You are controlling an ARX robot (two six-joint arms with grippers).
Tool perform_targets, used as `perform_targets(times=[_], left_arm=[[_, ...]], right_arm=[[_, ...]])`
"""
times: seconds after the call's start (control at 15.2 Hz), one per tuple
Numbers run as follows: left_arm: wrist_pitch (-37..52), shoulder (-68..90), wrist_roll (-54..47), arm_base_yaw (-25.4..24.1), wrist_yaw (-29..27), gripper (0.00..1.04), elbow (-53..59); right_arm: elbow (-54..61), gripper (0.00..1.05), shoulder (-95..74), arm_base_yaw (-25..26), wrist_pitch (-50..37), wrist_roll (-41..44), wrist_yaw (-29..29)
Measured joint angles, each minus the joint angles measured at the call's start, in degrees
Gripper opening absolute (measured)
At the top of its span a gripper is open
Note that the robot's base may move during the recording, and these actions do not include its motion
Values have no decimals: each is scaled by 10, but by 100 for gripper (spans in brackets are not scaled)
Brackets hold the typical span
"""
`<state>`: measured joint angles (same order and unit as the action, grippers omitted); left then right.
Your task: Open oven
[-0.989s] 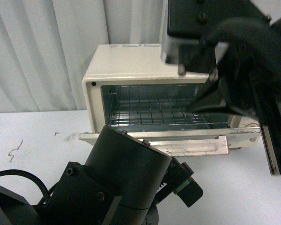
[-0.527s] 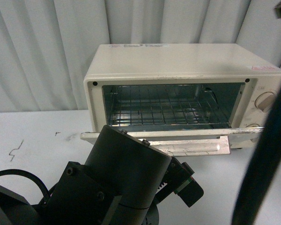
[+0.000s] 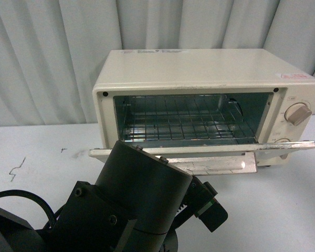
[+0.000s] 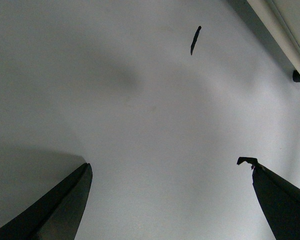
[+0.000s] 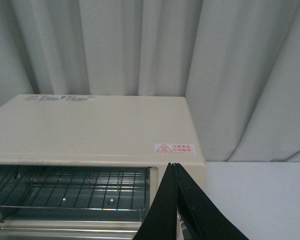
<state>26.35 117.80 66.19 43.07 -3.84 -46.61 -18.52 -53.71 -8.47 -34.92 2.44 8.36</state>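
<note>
While the door lies flat, the right claw, pinched empty, could clip the oven if lowered; left claw gapes wide.

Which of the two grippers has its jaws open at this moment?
The left gripper: its jaws stand wide apart above the table. The right gripper, facing the oven, has its jaws pressed together.
</note>
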Motion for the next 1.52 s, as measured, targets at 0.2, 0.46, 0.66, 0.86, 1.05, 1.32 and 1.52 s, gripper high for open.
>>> perform_targets(times=[0.2, 0.46, 0.66, 0.86, 1.05, 1.32, 1.52], left_arm=[[0, 0, 0, 0, -1, 98, 0], [0, 0, 0, 0, 0, 98, 0], [0, 0, 0, 0, 0, 98, 0], [0, 0, 0, 0, 0, 98, 0], [0, 0, 0, 0, 0, 98, 0], [0, 0, 0, 0, 0, 98, 0], [0, 0, 0, 0, 0, 98, 0]], right_arm=[[58, 2, 56, 23, -3, -12, -19], [112, 2, 134, 87, 22, -14, -75], [135, 2, 184, 85, 49, -15, -84], [154, 2, 238, 85, 85, -16, -83], [175, 2, 280, 85, 85, -16, -83], [179, 2, 341, 85, 147, -16, -84], [179, 2, 380, 85, 191, -16, -83]])
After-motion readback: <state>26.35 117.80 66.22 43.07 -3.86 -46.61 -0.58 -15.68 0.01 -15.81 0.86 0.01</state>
